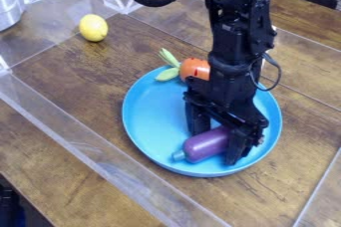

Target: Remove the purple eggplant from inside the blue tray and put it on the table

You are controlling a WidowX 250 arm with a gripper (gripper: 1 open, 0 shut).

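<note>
- Lower centre: purple eggplant (pixel 206 145) in blue tray (pixel 154 131); removal outstanding.
- Gripper (pixel 220 143): closed around eggplant, apparently gripped.
- Remaining: lift, table placement.

Single cam, looks down at an angle onto tabletop (pixel 67 92), fairly close, whole tray (pixel 154 126) in view

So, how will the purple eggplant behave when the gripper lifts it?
The eggplant looks glossy, so it may be slippery. Its plump, rounded body could roll on the blue tray if nudged.
</note>
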